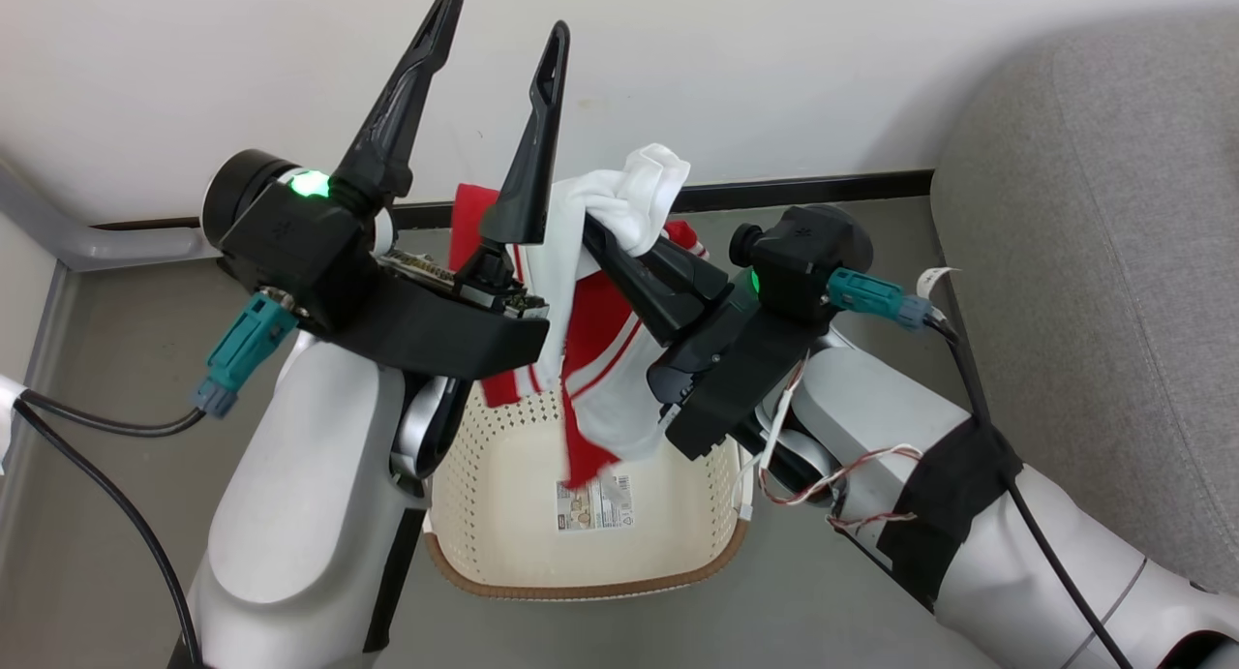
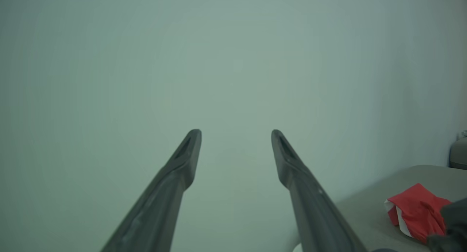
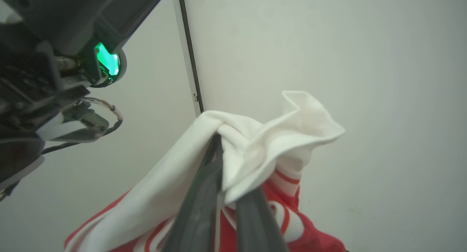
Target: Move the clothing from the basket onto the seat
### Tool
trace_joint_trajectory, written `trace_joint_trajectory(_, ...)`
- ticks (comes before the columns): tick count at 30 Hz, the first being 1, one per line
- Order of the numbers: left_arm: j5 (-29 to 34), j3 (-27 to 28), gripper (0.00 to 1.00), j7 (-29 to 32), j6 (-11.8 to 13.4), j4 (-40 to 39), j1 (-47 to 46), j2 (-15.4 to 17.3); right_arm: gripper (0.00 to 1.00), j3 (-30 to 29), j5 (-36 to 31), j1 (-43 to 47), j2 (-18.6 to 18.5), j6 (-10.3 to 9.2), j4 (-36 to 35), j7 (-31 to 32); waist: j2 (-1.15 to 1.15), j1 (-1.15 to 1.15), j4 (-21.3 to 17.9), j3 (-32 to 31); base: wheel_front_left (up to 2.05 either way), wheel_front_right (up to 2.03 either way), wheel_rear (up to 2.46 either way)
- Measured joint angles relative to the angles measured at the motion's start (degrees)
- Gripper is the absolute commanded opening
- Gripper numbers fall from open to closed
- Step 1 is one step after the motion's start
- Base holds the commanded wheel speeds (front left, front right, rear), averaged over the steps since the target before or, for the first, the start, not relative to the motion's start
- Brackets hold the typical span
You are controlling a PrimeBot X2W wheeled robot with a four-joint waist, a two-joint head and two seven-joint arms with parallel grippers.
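Before a plain white wall [image 1: 823,59], the right gripper [image 1: 602,231] has its jaws pinched tight on soft red-and-white striped clothing [image 1: 605,354], which hangs below them over the oval cream perforated plastic basket [image 1: 503,524], the grey fabric seat [image 1: 1094,262] lying to their right, while the left gripper [image 1: 503,15] stands empty, jaws spread wide.

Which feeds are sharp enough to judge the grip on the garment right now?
Head view: evenly lit and sharp, best for it. Right wrist view: the red-and-white garment is crisp, the right gripper close-up and blurred. Left wrist view: soft, green-tinted, left gripper open against bare wall.
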Motion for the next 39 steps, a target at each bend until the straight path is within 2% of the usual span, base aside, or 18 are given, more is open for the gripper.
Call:
trace_joint_trajectory(16, -0.2, 3.6, 1.00, 0.0, 0.1, 4.8, 2.9, 1.4, 0.00, -1.5, -0.1, 0.7, 0.1, 0.00, -1.3, 0.0, 0.00, 0.00, -0.6, 0.3, 0.00, 0.00, 0.00)
trace_joint_trajectory(29, -0.2, 8.1, 1.00, 0.0, 2.1, 9.4, 8.4, 3.4, 0.00, -2.2, -0.6, 1.4, 0.1, 0.00, -2.2, 0.0, 0.00, 0.00, -1.1, -0.1, 0.00, 0.00, 0.00)
trace_joint_trajectory(39, -0.6, 10.8, 1.00, 0.0, 3.4, 14.0, 14.5, 3.5, 0.00, -2.5, -0.7, 2.0, 0.1, 0.00, -2.7, 0.0, 0.00, 0.00, -1.3, -0.6, 0.00, 0.00, 0.00)
